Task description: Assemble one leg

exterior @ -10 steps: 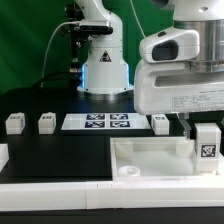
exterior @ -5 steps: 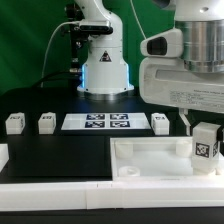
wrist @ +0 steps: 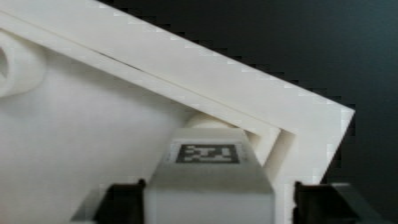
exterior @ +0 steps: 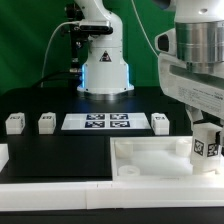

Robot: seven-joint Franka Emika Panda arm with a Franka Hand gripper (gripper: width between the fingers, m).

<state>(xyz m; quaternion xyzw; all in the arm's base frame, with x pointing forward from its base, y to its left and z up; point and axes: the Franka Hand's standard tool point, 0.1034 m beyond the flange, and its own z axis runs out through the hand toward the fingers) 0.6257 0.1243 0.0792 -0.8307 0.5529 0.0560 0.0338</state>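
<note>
My gripper (exterior: 206, 132) is shut on a leg (exterior: 206, 145), a small white block with a black-and-white tag facing the camera. It holds the leg upright over the near right corner of the big flat white top (exterior: 150, 158). In the wrist view the leg (wrist: 214, 165) sits between the two black fingers (wrist: 125, 200), with its far end at the top's raised corner rim (wrist: 267, 105). Whether the leg touches the top I cannot tell. Three more legs (exterior: 14, 124) (exterior: 46, 123) (exterior: 160, 122) stand in a row on the black table.
The marker board (exterior: 98, 122) lies between the loose legs. The arm's white base (exterior: 105, 70) stands behind it. A round corner socket (exterior: 127, 171) shows at the top's near left corner. A white part edge (exterior: 3, 155) pokes in at the exterior view's left.
The arm's wrist has turned. The held leg has stayed over the top's right corner, sinking very slightly.
</note>
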